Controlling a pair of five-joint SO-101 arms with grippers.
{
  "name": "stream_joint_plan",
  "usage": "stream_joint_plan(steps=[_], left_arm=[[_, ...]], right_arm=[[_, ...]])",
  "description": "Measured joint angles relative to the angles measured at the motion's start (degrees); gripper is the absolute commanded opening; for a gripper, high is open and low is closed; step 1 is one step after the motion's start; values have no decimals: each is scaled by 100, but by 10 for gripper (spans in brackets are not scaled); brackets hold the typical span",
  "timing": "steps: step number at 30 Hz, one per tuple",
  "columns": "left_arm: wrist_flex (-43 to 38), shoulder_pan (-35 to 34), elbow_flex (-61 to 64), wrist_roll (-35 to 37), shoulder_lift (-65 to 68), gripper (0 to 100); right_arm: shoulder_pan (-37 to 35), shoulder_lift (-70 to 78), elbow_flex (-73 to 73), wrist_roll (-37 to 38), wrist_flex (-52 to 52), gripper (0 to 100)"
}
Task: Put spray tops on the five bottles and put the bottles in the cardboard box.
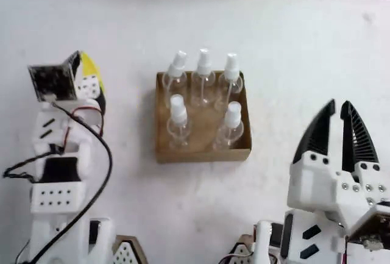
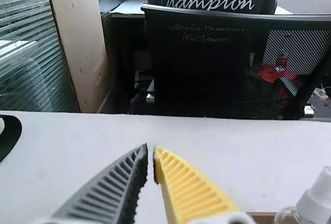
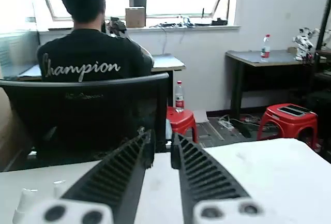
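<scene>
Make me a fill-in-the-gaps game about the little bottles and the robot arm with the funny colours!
1. The cardboard box holds ____ bottles.
2. Each bottle wears a white ____ top.
3. Three bottles stand in one row and ____ in the other.
4. The left gripper has one grey finger and one ____ finger.

Missing words: five; spray; two; yellow.

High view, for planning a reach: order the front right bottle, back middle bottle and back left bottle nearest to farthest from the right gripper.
1. front right bottle, near row.
2. back middle bottle, far row.
3. back left bottle, far corner.
</scene>
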Motion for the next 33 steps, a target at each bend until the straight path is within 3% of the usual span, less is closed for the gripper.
stream_joint_plan(steps=[4,7,15,24,33], left_arm=[[1662,-26,-624,0,-747,24],[2295,-35,-651,0,-1653,24],[2382,-35,492,0,-4554,24],[2400,-44,1134,0,-4659,24],[2409,-44,2743,-176,-4607,24]], right_arm=[[158,0,0,0,545,15],[185,0,0,0,862,15],[185,0,554,0,1029,15],[185,18,2760,0,18,16],[193,53,4624,800,-1073,16]])
